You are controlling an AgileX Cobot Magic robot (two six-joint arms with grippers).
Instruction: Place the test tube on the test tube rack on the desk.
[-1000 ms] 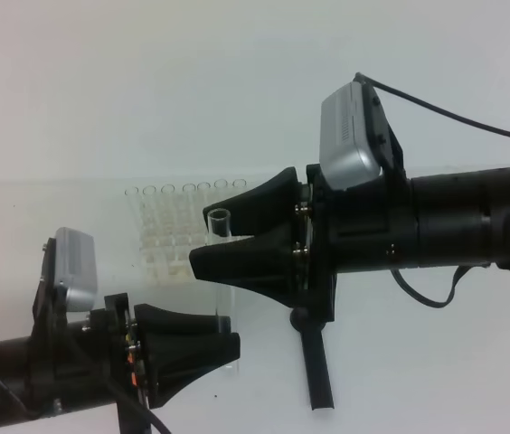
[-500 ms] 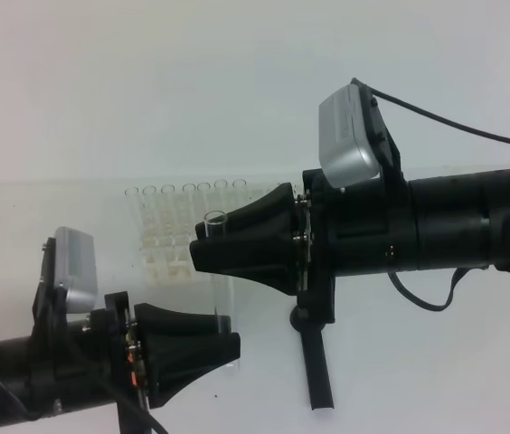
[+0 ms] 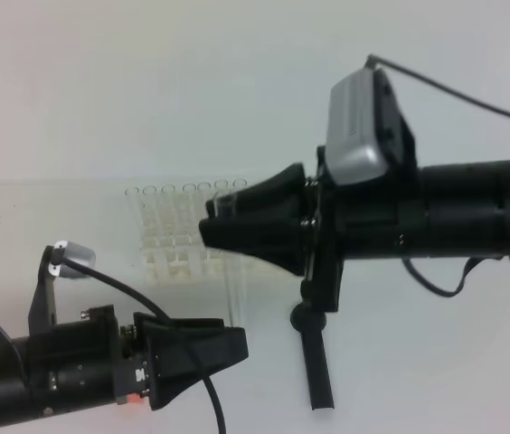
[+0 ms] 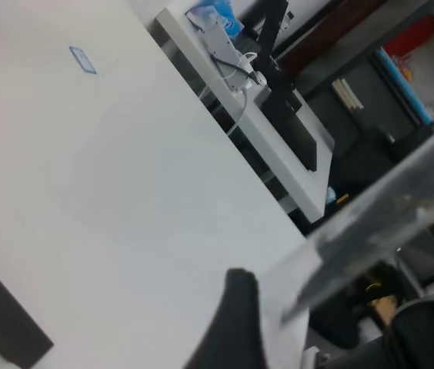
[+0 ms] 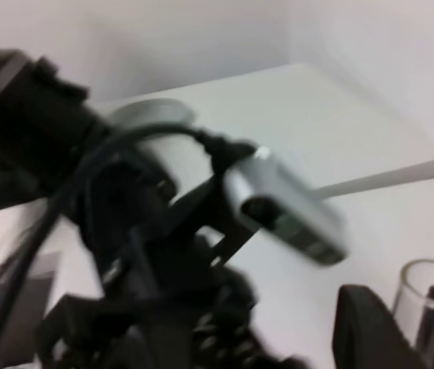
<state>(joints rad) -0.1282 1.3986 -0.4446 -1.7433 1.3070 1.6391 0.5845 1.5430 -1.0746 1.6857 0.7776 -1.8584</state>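
From my remote station, the white desk point(image 3: 74, 108) fills nearly the whole exterior high view. 2 black arms cross it. The right arm enters from the right edge at mid-height, and its right gripper point(image 3: 217, 221) points left with its fingers pinching the test tube point(image 3: 233, 280) near the open rim. The tube stands upright, its clear body running down from the fingers at the frame's centre toward the left gripper point(image 3: 237, 342) at lower left. That gripper's tip sits just beside the tube's lower end; from here I cannot tell how its fingers stand.

Behind the tube, left of centre, the test tube rack point(image 3: 169, 258) looks pale and washed out, with a row of about 7 clear tubes standing in it. 1 black stick point(image 3: 318, 362) lies on the desk at lower centre-right.

The left wrist view alone shows the tube as a blurred clear bar crossing the right side, with 1 dark finger tip point(image 4: 236, 323) at the bottom, apart from it.

The right wrist view alone shows the tube's open rim point(image 5: 431, 288) at lower right beside 1 dark finger point(image 5: 367, 327), and the other arm, blurred, at left.
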